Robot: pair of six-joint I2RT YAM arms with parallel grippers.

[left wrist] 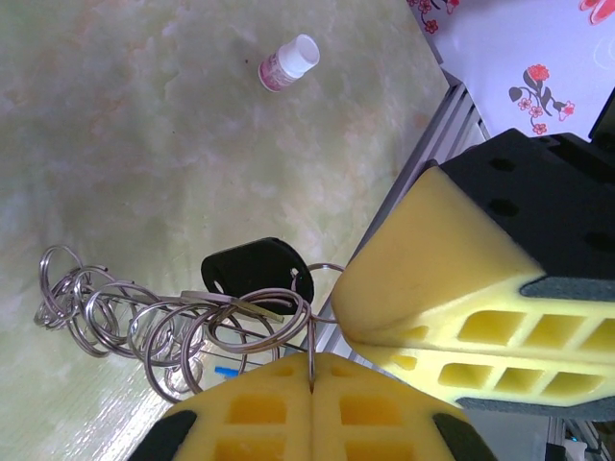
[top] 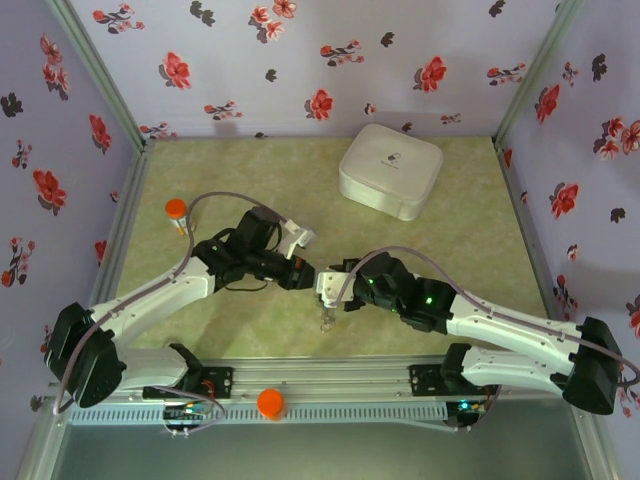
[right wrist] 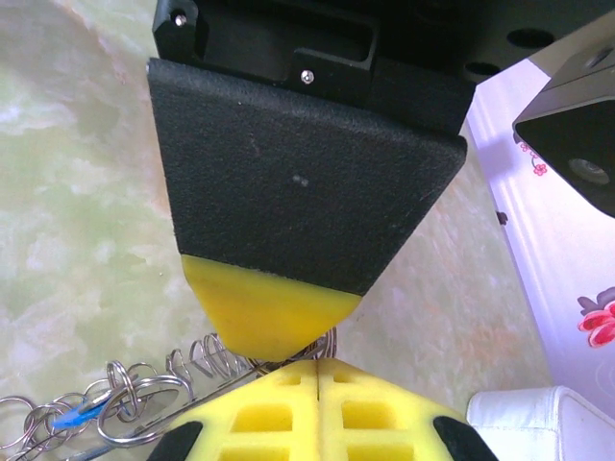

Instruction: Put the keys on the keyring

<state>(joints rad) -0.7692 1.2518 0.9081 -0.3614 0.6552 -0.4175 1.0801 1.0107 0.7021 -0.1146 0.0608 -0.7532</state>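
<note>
The keyring (left wrist: 154, 322) is a metal hoop crowded with small wire loops, hanging well above the green table. My left gripper (left wrist: 312, 370) is shut, with one ring wire pinched in the seam of its yellow pads. The black-headed key (left wrist: 258, 274) lies against the loops, and a sliver of the blue key (left wrist: 226, 370) shows below them. My right gripper (right wrist: 317, 370) is shut too, and a ring wire enters its seam at the tips. The two grippers meet tip to tip at mid-table, left gripper (top: 305, 272) against right gripper (top: 328, 285), with the keyring (top: 327, 318) dangling below them.
A white rounded box (top: 390, 170) sits at the back right. An orange-capped bottle (top: 176, 212) stands at the left edge. A small white bottle with a pink label (left wrist: 288, 62) lies on the mat. An orange knob (top: 271, 402) sits on the front rail.
</note>
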